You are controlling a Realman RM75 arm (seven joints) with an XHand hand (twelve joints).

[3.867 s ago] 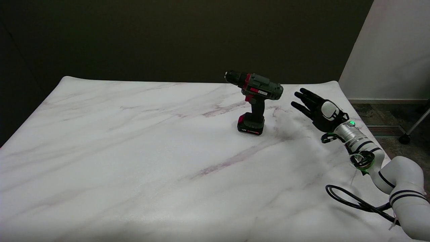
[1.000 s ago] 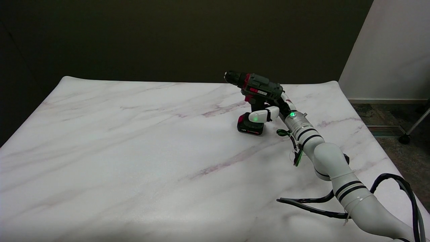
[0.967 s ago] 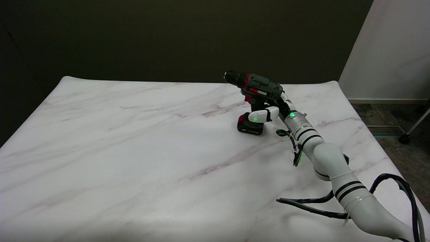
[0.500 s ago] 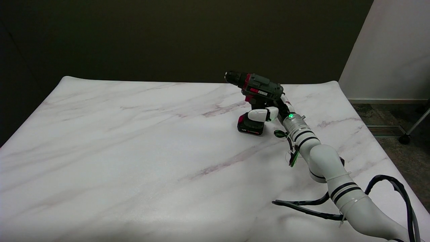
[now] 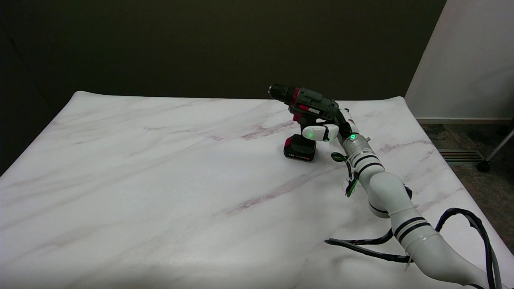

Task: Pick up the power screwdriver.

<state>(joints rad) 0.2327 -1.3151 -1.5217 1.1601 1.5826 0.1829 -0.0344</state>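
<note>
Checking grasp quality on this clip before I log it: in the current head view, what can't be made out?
- Fingers of the right hand: behind the power screwdriver handle, so how far they wrap is hidden.
- Label text on body and battery: too small.
- Right arm's lower part: cut off by the bottom right edge.

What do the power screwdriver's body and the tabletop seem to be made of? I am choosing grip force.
Power screwdriver: apparently dark, matte moulded plastic with red trim; its chuck tip could be metal. Table: a white, veined marble look with a soft sheen, possibly stone or laminate. The right hand is at the handle.
</note>
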